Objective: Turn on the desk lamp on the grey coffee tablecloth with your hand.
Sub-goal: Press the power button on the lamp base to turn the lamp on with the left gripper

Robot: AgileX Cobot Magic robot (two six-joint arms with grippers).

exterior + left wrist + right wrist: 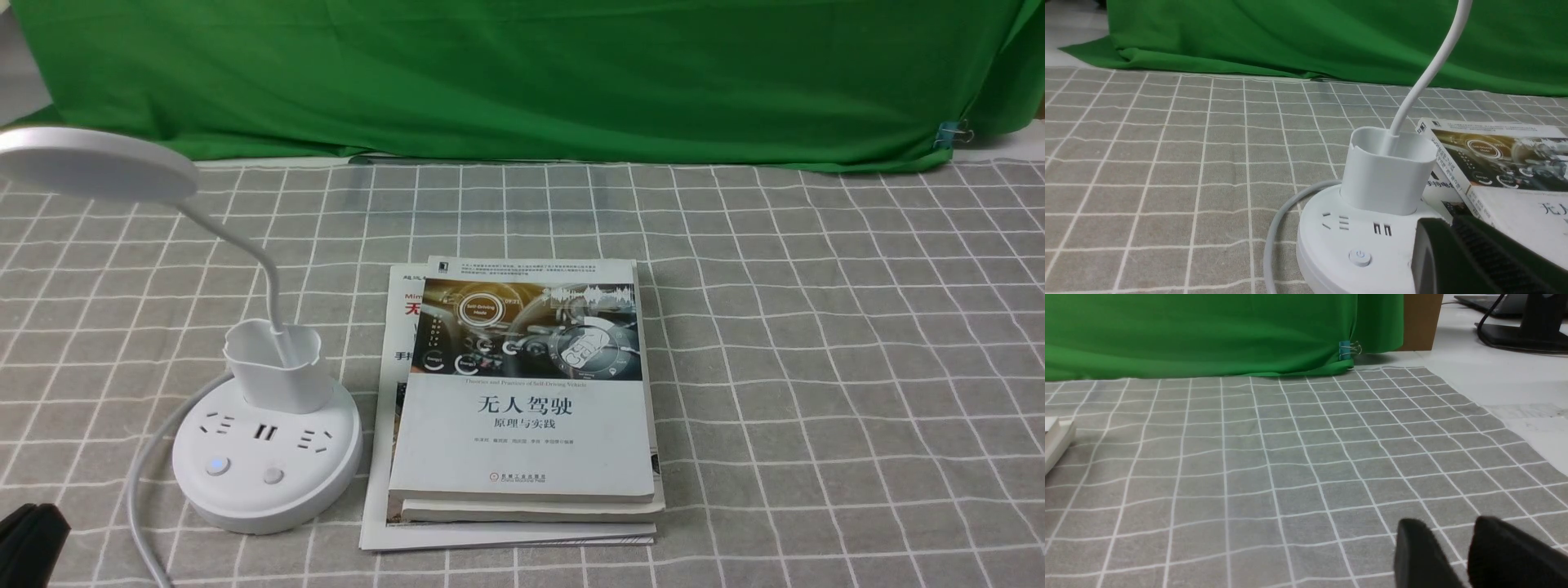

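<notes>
While my left gripper (28,531) shows only as a black tip in the bottom left corner of the front view, its wrist camera puts it (1453,245) in the air, short of the desk lamp's base. Those fingers are shut on nothing. My right gripper (1451,528) hovers low over the grey coffee tablecloth (816,367). Its two fingers stand a narrow gap apart and hold nothing.

The desk lamp (268,457) stands on the cloth in the lower left of the front view. Two round buttons (217,466) sit on the near edge of its base. Its grey cord (143,482) curves off the left side and runs out at the bottom edge. A stack of books (522,408) lies just right of the base; I cannot tell whether they touch. Between the lamp and the left edge of the frame there is a strip of open cloth, and to the right of the books open grid runs to the frame's right edge.

Farther back, the lamp's neck bends up to its disc head (94,163) at the upper left. The cloth's far edge meets the green backdrop (522,73), where a binder clip (951,132) hangs at the upper right.
</notes>
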